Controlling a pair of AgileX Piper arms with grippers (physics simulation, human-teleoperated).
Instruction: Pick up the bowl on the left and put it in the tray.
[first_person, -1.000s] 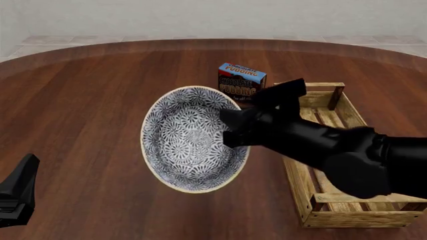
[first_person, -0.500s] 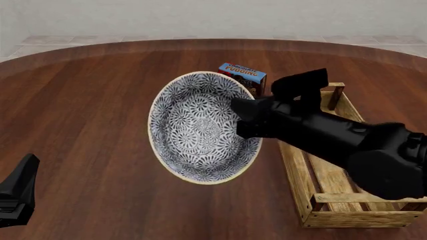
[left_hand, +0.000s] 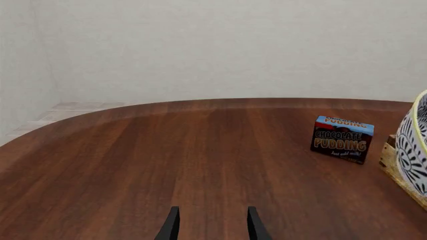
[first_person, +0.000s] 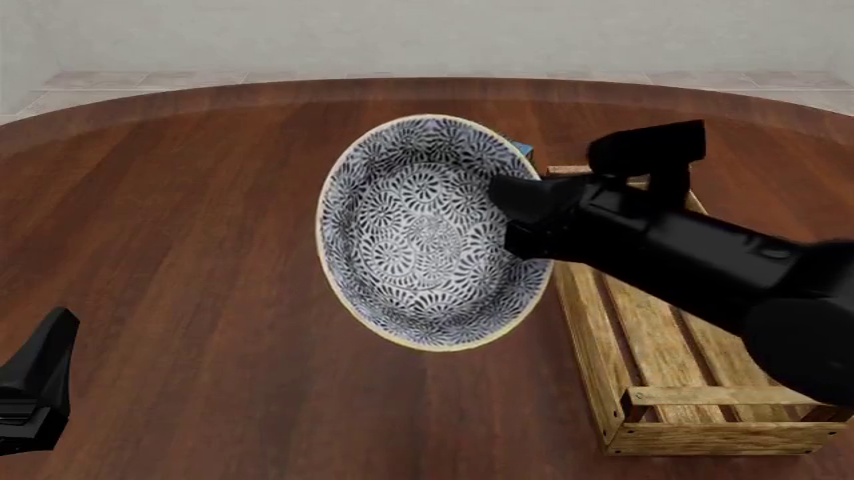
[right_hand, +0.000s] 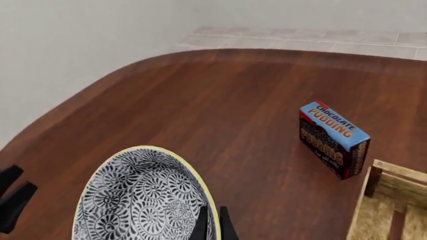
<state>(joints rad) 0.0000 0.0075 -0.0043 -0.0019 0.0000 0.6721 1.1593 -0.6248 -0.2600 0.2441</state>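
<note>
**Left wrist: parted fingers over bare wood, pudding box ahead**

The left gripper (left_hand: 212, 227) shows only as two dark fingertips (left_hand: 170, 226), set apart with nothing between them, above the brown wooden table (left_hand: 167, 160). Well ahead stands a chocolate pudding box (left_hand: 341, 139), upright on the tabletop. At the frame's edge a slice of the patterned bowl (left_hand: 415, 150) with its yellowish rim appears, and beneath it a corner of the light-wood tray (left_hand: 399, 172)

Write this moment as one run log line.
phase: carry | right gripper: shut on bowl rim, lifted | tray: empty | left gripper: open, idle
</note>
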